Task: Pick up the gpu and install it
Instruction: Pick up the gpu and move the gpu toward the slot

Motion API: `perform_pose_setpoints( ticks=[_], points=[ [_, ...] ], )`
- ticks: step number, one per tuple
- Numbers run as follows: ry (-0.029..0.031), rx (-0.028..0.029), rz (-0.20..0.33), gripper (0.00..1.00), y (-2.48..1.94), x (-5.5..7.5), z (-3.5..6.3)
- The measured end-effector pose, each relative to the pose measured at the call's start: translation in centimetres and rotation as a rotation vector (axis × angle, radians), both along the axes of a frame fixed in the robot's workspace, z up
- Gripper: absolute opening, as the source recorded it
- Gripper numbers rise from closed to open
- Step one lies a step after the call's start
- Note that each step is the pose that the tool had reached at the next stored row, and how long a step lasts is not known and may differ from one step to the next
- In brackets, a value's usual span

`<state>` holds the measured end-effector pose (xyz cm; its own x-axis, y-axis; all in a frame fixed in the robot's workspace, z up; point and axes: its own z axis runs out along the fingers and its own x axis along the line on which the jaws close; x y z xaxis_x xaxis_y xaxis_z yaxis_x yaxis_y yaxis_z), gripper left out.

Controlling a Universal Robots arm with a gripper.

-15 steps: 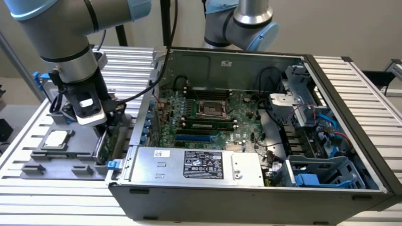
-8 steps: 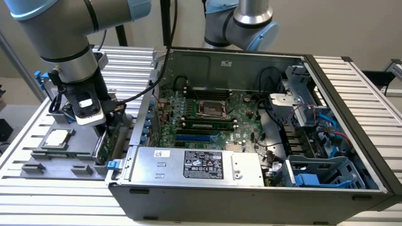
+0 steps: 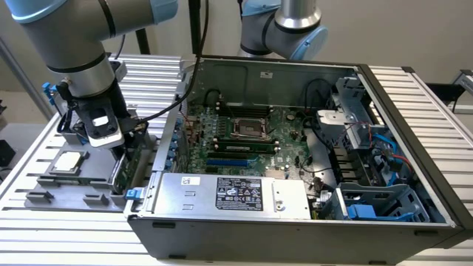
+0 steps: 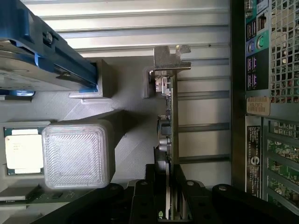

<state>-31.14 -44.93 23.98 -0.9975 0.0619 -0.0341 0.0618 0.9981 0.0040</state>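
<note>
The gpu [image 3: 121, 166] stands on edge in the grey fixture tray [image 3: 52, 191], just outside the open computer case [image 3: 296, 233] on the exterior view's left. In the wrist view I see the gpu [image 4: 169, 116] edge-on, its silver end bracket [image 4: 171, 58] at the far end beside a grey holder post. My gripper [image 3: 118, 148] comes down on the card from above. My gripper [image 4: 168, 198] has its black fingers [image 4: 152, 191] pressed against both faces of the card's near end, shut on it.
On the tray lie a CPU [image 3: 66, 162], a ribbed grey block [image 4: 77, 154] and a silver hard drive with blue rails [image 4: 32, 70]. Inside the case are the motherboard [image 3: 244, 133], its blue slot [image 3: 232, 163] and the power supply [image 3: 229, 194]. A second arm [image 3: 284, 27] stands behind the case.
</note>
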Motion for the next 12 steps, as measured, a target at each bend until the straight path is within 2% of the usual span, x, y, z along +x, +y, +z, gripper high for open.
perform_pose_setpoints(
  ticks=[8, 12],
  points=[
    [0.0002, 0.0000, 0.000, 0.26, 0.00, 0.0, 1.41],
    [0.0006, 0.0001, 0.000, 0.26, 0.00, 0.0, 2.73]
  ],
)
